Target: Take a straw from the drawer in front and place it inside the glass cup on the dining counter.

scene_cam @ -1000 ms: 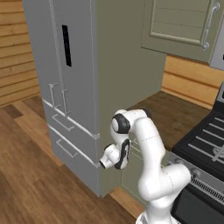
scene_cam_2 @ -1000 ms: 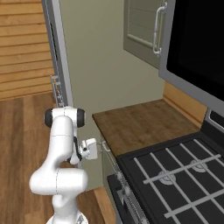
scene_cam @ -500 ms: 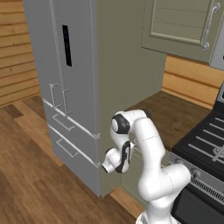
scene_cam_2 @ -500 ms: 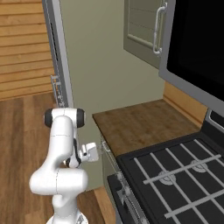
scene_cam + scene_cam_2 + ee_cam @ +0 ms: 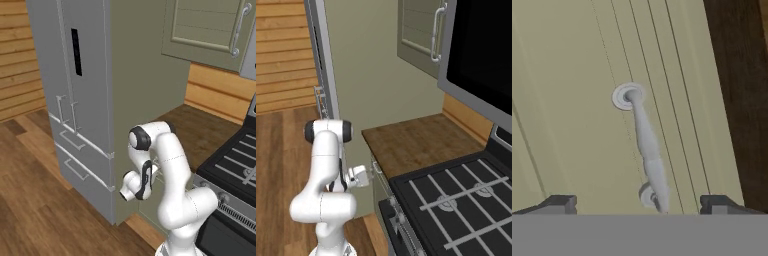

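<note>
A: Three views, quick pass. Left base view first?

B: White arm folded low, gripper (image 5: pixel 131 186) down by the sage-green cabinet face under the wood countertop (image 5: pixel 200 131). Grey fridge (image 5: pixel 75 100) stands left of it, two fridge drawers with bar handles at its bottom. Stove (image 5: pixel 235 165) at the right, upper cabinet door (image 5: pixel 210 25) above. Fingers can't be made out here.

A: Right base view?

B: Arm at the left, gripper (image 5: pixel 365 175) reaching right, its tip just at the drawer (image 5: pixel 376 172) front below the countertop edge. Small silver handle (image 5: pixel 376 167) pokes out there, right beside the gripper. Stove grates fill the near right, black microwave (image 5: pixel 481 45) above them. Whether the fingers touch the handle, cannot tell from here.

A: Hand view?

B: Drawer front (image 5: pixel 572 100) close up, sage green with thin grooves. Handle (image 5: pixel 646 150) is a silver bail bar with a round mount at each end, running from the upper mount down to the lower mount near the bottom edge. Two dark fingertips (image 5: pixel 559 204) stand spread wide, one on each side of the handle's lower end, neither touching it. So the gripper (image 5: pixel 637 205) is parted, holding nothing. Dark wood strip runs along the right edge.

A: Drawer state?

B: Looks closed, front flush with the cabinet. Straw isn't visible.
</note>
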